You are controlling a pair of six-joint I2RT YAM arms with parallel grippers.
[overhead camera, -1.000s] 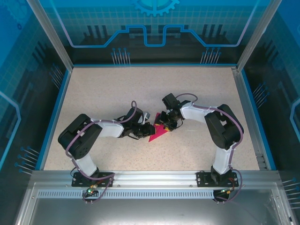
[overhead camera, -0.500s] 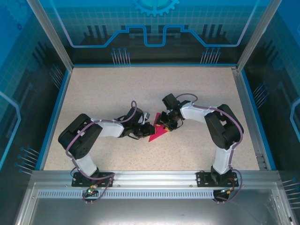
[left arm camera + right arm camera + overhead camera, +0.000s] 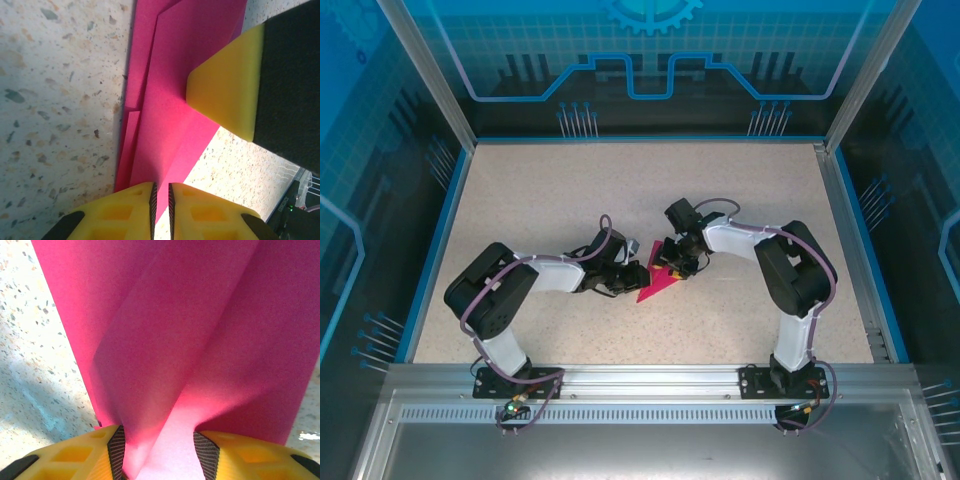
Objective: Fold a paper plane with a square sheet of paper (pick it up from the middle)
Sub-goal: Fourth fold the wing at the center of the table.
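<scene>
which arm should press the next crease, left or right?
Probably left. The left gripper is nearly shut above the paper. The right gripper has bunched paper between its pads, so it should hold.

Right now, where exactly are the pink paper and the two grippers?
paper [image 3: 658,283], top view, on the pink sheet's middle.
left gripper [image 3: 161,207], left wrist view, midway between its yellow fingertips, nearly shut above the paper.
right gripper [image 3: 157,455], right wrist view, midway between its fingertips, paper bunched between them.
</scene>
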